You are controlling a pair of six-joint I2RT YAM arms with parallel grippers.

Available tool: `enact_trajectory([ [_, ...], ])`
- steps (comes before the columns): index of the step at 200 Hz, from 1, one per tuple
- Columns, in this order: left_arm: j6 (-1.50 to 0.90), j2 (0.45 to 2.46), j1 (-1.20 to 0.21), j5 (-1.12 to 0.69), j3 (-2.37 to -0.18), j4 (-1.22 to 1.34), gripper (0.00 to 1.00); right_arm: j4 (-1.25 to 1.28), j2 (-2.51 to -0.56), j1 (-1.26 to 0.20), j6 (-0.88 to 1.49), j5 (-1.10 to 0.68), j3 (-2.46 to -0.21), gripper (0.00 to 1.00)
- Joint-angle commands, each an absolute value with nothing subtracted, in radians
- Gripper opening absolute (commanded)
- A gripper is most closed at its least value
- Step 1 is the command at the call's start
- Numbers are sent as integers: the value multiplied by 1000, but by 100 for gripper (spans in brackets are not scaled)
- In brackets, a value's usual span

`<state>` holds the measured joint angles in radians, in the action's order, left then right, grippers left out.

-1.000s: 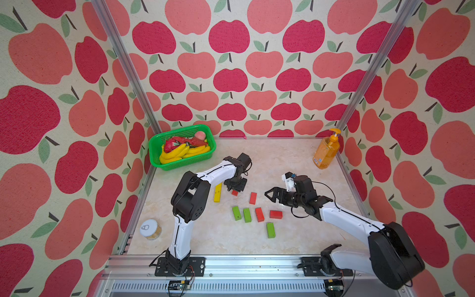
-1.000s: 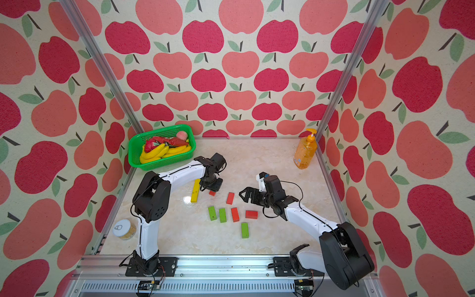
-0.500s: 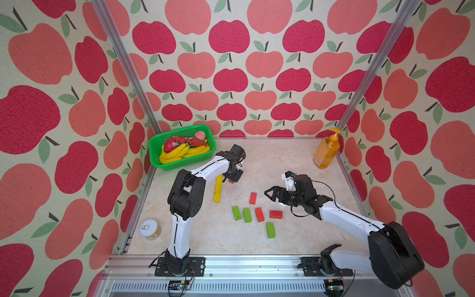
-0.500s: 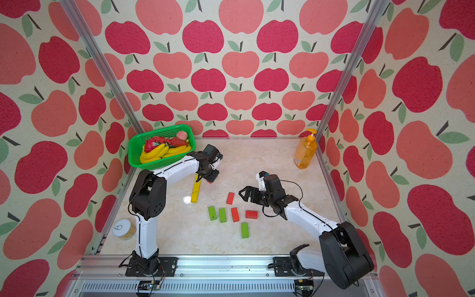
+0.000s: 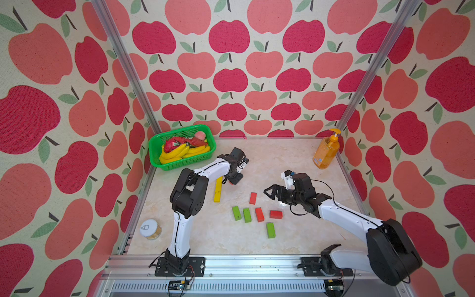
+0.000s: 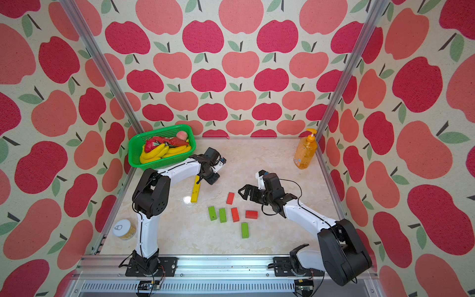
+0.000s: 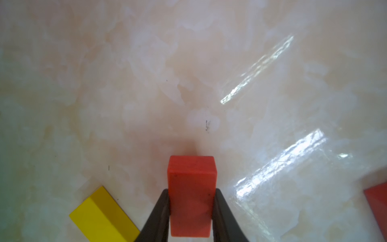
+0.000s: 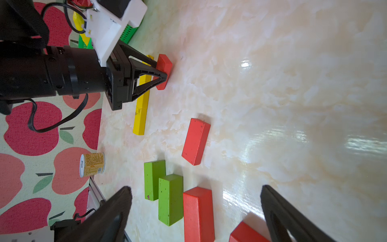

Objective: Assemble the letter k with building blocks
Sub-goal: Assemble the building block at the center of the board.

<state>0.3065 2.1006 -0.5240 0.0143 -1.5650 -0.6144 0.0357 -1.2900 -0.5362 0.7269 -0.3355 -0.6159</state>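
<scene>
My left gripper [image 7: 191, 190] is shut on a red brick [image 7: 191, 178], which its jaws clamp on both sides. In both top views this gripper [image 5: 235, 178] is beside the far end of a yellow bar of bricks [image 5: 218, 189] lying flat. The held brick [image 8: 164, 71] is down at the tabletop; I cannot tell if it touches. Loose building blocks lie in front: a red one [image 5: 253, 198], two green ones [image 5: 236, 213] [image 5: 247, 215], two more red ones [image 5: 259, 214] [image 5: 276, 214] and a green one [image 5: 270, 230]. My right gripper [image 5: 268, 192] hangs open and holds nothing, right of the lone red brick.
A green basket [image 5: 154, 154] with bananas stands at the back left. An orange soap bottle [image 5: 326, 153] stands at the back right. A small can [image 5: 150, 229] stands by the left rail. Apple-patterned walls close the table on three sides.
My left gripper has carried the red brick a little toward the back, to beside the yellow bar's far end. The right arm has not moved.
</scene>
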Motion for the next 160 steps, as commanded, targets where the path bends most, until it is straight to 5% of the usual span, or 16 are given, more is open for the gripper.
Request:
enact_trajectory([
  [1,361,2125,-515,36,-1546,-595,13,46,-1298,-534,737,-352,-632,99],
  [160,448,2095,-515,64,-1504,-640,14,57,-1282,-537,746,-359,-623,99],
])
